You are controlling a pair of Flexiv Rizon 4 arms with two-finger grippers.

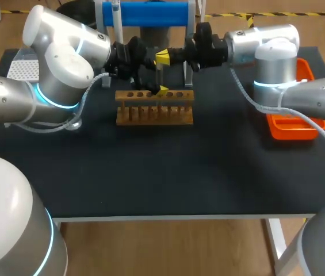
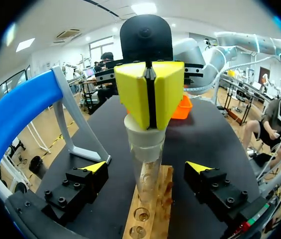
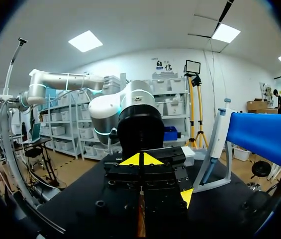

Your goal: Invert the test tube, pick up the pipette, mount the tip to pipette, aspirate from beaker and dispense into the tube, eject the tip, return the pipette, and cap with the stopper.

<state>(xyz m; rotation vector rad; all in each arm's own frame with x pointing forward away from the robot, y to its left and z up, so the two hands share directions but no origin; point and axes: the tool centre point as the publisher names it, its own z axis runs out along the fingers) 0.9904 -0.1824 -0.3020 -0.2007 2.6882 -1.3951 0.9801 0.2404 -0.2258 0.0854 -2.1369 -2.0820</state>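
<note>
A clear test tube [image 2: 147, 174] stands upright in the wooden rack [image 1: 154, 109] with a white stopper [image 2: 144, 138] in its mouth. My right gripper [image 1: 163, 57] is shut, its joined yellow tips resting on top of the stopper with nothing between them. My left gripper [image 2: 146, 169] is open, one finger on each side of the tube and both well clear of the glass. The pipette [image 3: 215, 144] hangs on the blue stand [image 1: 145, 12] behind the rack.
An orange tray [image 1: 291, 129] lies at the table's right, under my right arm. A white perforated box [image 1: 23, 70] sits at the far left. Both arms crowd the space above the rack; open black tabletop [image 1: 162, 172] lies in front.
</note>
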